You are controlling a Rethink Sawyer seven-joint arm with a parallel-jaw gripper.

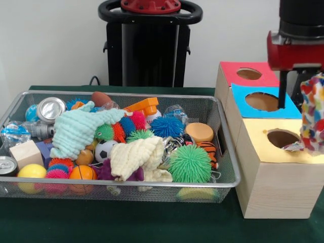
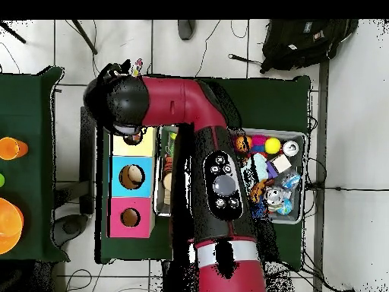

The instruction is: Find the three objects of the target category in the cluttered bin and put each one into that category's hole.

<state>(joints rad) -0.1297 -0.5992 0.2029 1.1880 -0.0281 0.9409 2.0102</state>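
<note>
Crinkly multicoloured packet (image 1: 314, 114) is hanging at the front view's three o'clock edge, just beside the yellow hole (image 1: 282, 137), presumably because that hole is the one for its category. It hangs from the gripper (image 1: 302, 76); a black finger is visible beside it. Toward nine o'clock, the wire bin (image 1: 229, 152) is sitting on the green surface (image 1: 152, 223), crowded with cloths, spiky balls and cans. Farther back, the blue hole (image 1: 261, 101) and red hole (image 1: 248, 74) are standing empty, probably reserved for other categories.

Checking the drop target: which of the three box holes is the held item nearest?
The yellow-topped hole, nearest the camera; the colourful item hangs beside it.
</note>
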